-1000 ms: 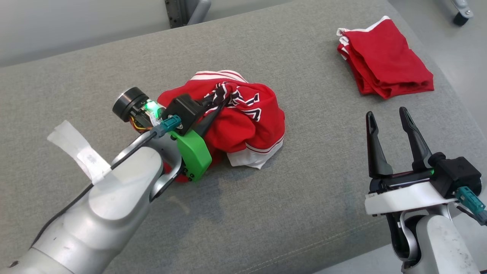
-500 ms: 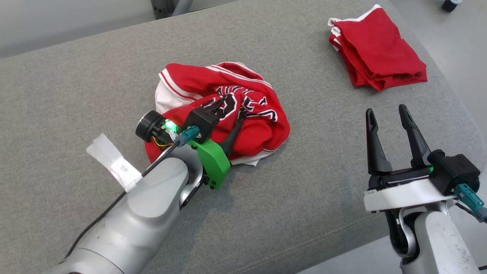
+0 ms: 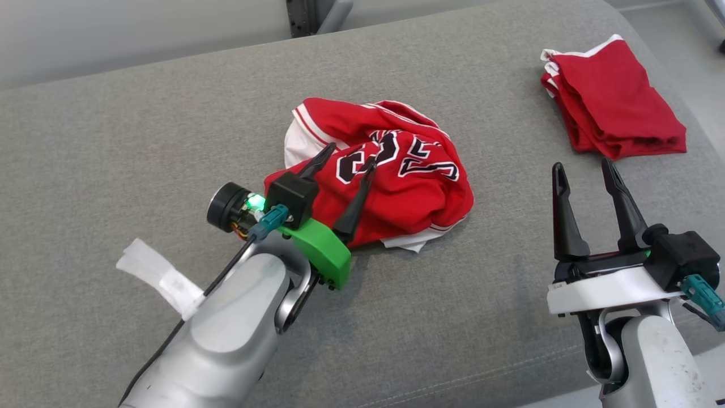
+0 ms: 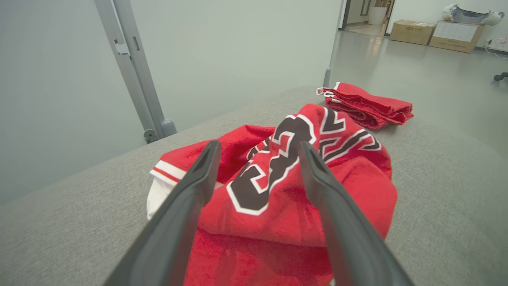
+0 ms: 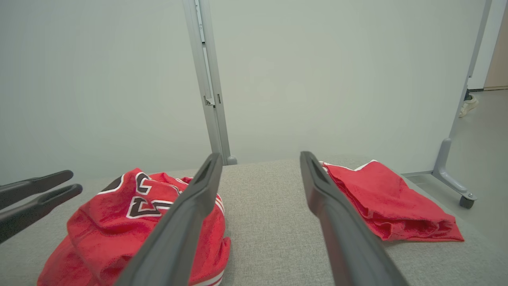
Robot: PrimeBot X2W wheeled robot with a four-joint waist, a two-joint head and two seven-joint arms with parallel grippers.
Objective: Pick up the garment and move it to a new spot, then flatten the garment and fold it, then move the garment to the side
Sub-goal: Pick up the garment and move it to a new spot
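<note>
While I watch the head view, the table (image 3: 113, 141) shows a grey, coarse-woven fabric top with a rounded, stitched front edge. The jersey (image 3: 408, 187) lies crumpled in a soft mound near its middle: red knit, black numerals outlined in white, and white trim with thin red stripes. My left hand (image 3: 351, 156) sits over the jersey's near-left side, its two tapering dark fingers spread and nothing pinched between them. A glossy green bracket (image 3: 320, 252) sits at its wrist. My right hand (image 3: 582, 165) stands well apart at the lower right, fingers spread and empty. A folded red garment (image 3: 617, 113) rests flat at the far right corner.

From the left wrist, the fingers (image 4: 186, 206) frame the numerals and the cloth bulges up between them. I cannot tell if they touch it. A metal post (image 4: 131, 67) rises behind the table.

From the right wrist, the right hand's fingers (image 5: 186, 210) frame bare table, with the jersey to one side and the folded garment to the other.

A second ago the left hand was shut in the fabric. Now it has let go and the jersey has slumped, showing more of its numerals. The right hand has not changed.
</note>
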